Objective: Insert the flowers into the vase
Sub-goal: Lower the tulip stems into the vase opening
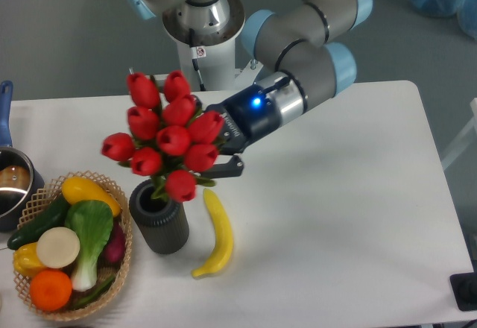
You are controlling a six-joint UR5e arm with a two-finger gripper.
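A robot gripper (220,151) holds a bunch of red flowers (165,134), jaws closed around the stems. The dark vase (159,217) stands just below the jaws, stems still above its mouth. Insertion has not begun; next, lower, then release.

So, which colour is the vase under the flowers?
Dark grey-black with ribbed sides: the vase, seen in the fixed camera view.
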